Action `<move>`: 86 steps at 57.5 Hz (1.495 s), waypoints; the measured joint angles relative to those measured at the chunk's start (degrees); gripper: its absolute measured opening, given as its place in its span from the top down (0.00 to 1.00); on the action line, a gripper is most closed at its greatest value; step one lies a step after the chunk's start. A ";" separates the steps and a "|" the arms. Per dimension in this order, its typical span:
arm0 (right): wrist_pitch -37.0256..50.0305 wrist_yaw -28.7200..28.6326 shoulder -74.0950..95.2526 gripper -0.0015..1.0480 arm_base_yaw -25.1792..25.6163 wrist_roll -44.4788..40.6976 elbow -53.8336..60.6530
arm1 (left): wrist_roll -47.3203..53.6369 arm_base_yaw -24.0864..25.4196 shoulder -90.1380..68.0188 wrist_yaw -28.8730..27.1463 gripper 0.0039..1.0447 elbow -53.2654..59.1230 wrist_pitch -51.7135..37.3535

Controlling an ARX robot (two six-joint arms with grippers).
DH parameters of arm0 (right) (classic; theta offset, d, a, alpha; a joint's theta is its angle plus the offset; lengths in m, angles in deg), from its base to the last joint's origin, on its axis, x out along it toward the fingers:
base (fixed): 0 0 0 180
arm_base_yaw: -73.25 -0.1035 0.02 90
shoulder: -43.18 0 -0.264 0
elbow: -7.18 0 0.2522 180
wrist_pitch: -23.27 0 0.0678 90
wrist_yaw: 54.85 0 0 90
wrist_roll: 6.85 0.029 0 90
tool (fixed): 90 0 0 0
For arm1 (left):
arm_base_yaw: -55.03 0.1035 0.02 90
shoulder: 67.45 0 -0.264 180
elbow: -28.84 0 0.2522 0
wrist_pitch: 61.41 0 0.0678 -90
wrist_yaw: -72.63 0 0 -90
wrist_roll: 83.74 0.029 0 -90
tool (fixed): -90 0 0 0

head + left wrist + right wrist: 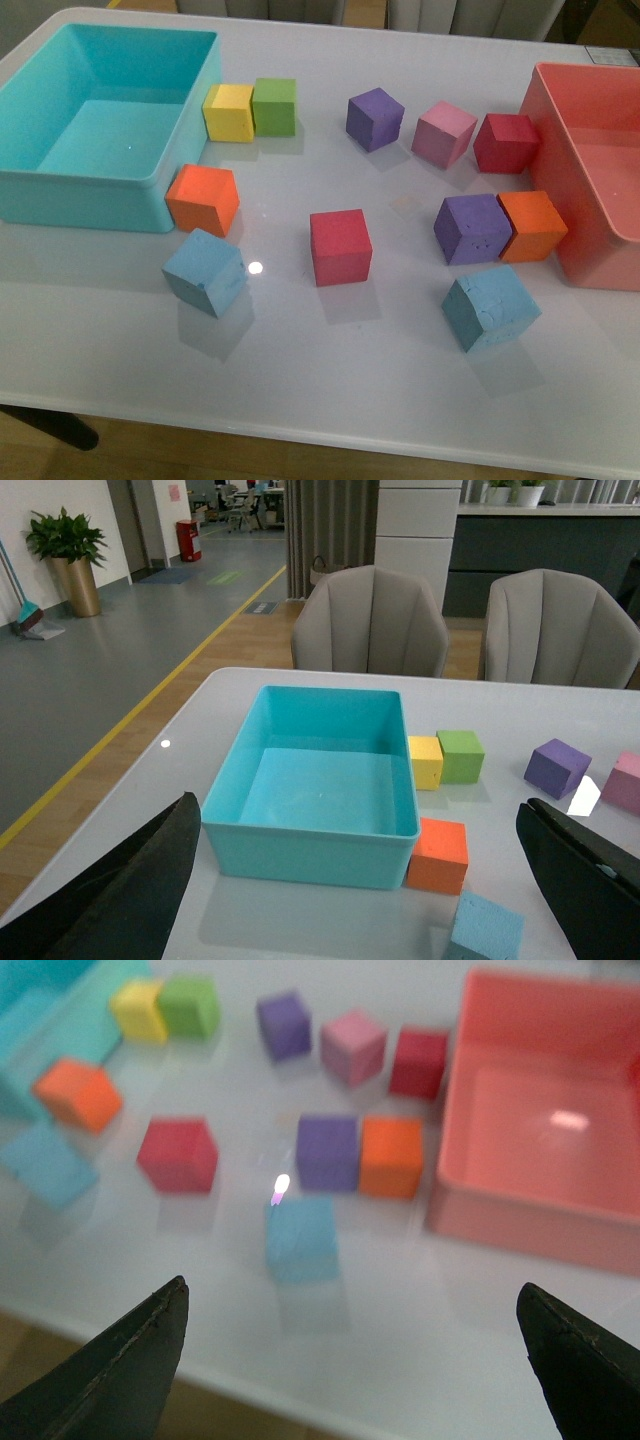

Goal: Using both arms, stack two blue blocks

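Two light-blue blocks lie apart on the white table. One blue block (205, 271) sits front left, just in front of an orange cube (203, 199). The other blue block (490, 307) sits front right, in front of a purple cube (472, 228). Neither arm shows in the front view. My left gripper (365, 900) is open and empty, high above the table; the left blue block (487, 928) is between its fingers at the frame's edge. My right gripper (355, 1370) is open and empty above the table's front edge; the right blue block (301, 1239) lies beyond it.
A turquoise bin (60, 185) stands back left and a pink bin (590, 215) at the right. Yellow (230, 112), green (275, 106), purple (374, 118), pink (444, 133), dark red (506, 142), red (340, 246) and orange (531, 226) cubes are spread between. Chairs (370, 620) stand beyond the table.
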 joint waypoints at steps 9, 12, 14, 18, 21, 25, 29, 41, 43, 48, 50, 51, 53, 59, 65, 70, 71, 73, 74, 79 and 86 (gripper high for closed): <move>21.81 4.63 27.54 0.09 -4.11 -5.90 -0.94 | 0.00 0.00 0.00 0.00 0.08 0.00 0.04; 31.02 5.95 38.91 0.09 -5.99 -7.34 -2.60 | 0.00 0.00 0.00 0.00 0.08 0.00 0.04; 35.89 7.78 45.38 0.09 -7.08 -8.22 -3.85 | 0.00 0.00 0.00 0.02 0.08 0.00 0.04; 42.14 8.04 56.37 0.09 -8.55 -8.15 -6.69 | 0.00 0.00 0.00 0.00 0.08 0.00 0.04; 44.72 8.94 63.14 0.09 -9.79 -7.69 -8.90 | 0.00 0.00 0.00 0.00 0.08 0.00 0.04; 46.51 8.85 71.28 0.09 -11.30 -6.36 -11.93 | 0.00 0.00 0.00 0.00 0.08 0.00 0.04; 47.04 8.92 77.11 0.09 -12.31 -5.18 -14.36 | 0.00 0.00 0.00 0.00 0.08 0.00 0.04; 46.71 12.39 89.20 0.09 -13.79 -3.67 -21.07 | 0.00 0.00 0.00 0.00 0.08 0.00 0.04; 46.05 12.31 90.09 0.09 -13.94 -3.17 -21.84 | 0.00 0.00 0.00 0.00 0.08 0.00 0.04; 44.17 11.50 92.02 0.09 -14.62 -1.73 -23.76 | 0.00 0.00 0.00 0.00 0.08 0.00 0.04; 43.80 11.47 92.76 0.09 -14.93 -1.29 -24.41 | 0.00 0.00 0.00 0.00 0.08 0.00 0.04; 43.52 11.47 93.20 0.09 -15.17 -0.98 -24.85 | 0.00 0.00 0.00 0.00 0.08 0.00 0.04; 43.17 11.45 93.92 0.09 -15.52 -0.46 -25.53 | 0.00 0.00 0.00 0.00 0.08 0.00 0.04; 42.51 11.50 95.78 0.09 -16.61 0.68 -27.43 | 0.00 0.00 0.00 0.00 0.08 0.00 0.04; 41.57 11.74 97.70 0.09 -17.44 1.75 -29.42 | 0.00 0.00 0.00 0.00 0.08 0.00 0.04; 40.83 12.20 99.73 0.09 -17.62 2.34 -31.10 | 0.00 0.00 0.00 0.00 0.08 0.00 0.04; 40.74 12.33 100.02 0.09 -17.62 2.45 -31.30 | 0.00 0.00 0.00 0.00 0.08 0.00 0.04; 40.54 12.70 100.80 0.09 -17.62 2.60 -31.80 | 0.00 0.00 0.00 0.00 0.08 0.00 0.04; 40.37 13.09 101.35 0.09 -17.62 2.71 -32.15 | 0.00 0.00 0.00 0.00 0.08 0.00 0.04; 40.02 13.81 102.82 0.09 -17.57 2.86 -33.05 | 0.00 0.00 0.00 0.00 0.08 0.00 0.04; 39.74 14.58 103.84 0.12 -17.57 2.93 -33.59 | 0.00 0.00 0.00 0.00 0.08 0.00 0.04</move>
